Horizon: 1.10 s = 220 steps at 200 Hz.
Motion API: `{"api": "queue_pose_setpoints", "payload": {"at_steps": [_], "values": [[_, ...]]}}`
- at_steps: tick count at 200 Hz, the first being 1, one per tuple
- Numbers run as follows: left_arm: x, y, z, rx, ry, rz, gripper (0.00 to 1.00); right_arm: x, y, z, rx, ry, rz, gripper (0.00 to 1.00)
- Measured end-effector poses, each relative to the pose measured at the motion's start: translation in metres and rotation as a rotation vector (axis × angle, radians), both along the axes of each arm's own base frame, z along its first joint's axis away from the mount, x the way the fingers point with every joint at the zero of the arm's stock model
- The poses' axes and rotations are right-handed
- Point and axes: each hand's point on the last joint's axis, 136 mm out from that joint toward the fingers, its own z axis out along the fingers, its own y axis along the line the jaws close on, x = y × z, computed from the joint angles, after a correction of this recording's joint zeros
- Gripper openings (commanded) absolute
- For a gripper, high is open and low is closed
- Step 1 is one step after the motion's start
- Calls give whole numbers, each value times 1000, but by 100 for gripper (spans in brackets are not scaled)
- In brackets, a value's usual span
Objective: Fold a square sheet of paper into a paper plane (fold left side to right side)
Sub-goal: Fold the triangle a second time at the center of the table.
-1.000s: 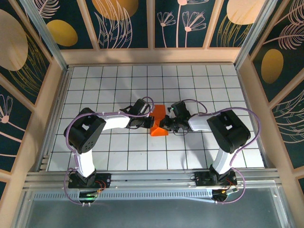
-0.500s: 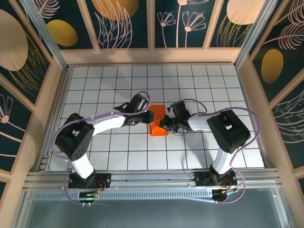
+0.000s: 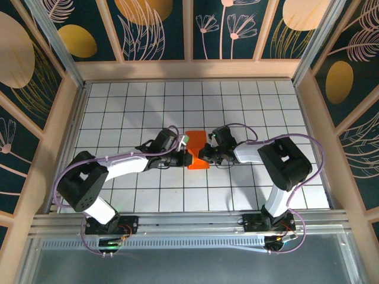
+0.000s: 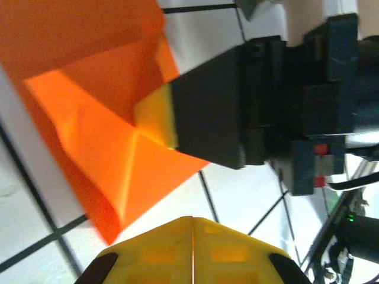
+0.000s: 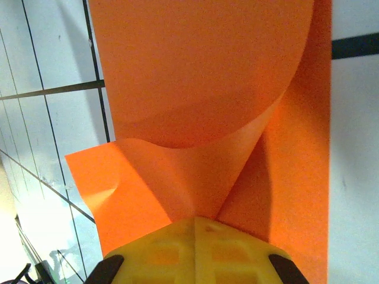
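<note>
Right hand (image 3: 204, 155) pinching folded orange paper (image 3: 197, 142); left hand (image 3: 184, 157) closed, seemingly empty. I'd align edges before pressing crease flat.

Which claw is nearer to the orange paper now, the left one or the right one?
Right. The right claw pinches the folded flap of the orange paper; the left claw sits just off its left side.
</note>
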Motion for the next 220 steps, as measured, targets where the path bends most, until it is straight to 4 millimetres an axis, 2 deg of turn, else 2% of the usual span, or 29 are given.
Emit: {"api": "queue_pose_setpoints", "payload": {"at_steps": [55,111,148,220], "values": [[-2,-5,-25,47,36,-8,5,0,0,0,-1,-1,0,0],[12,-6,-32,93,-5,6,5,0,0,0,-2,-2,0,0],[11,0,-46,143,5,7,5,0,0,0,-6,-8,4,0],[13,6,-52,178,-1,20,5,0,0,0,-7,-9,4,0]]}}
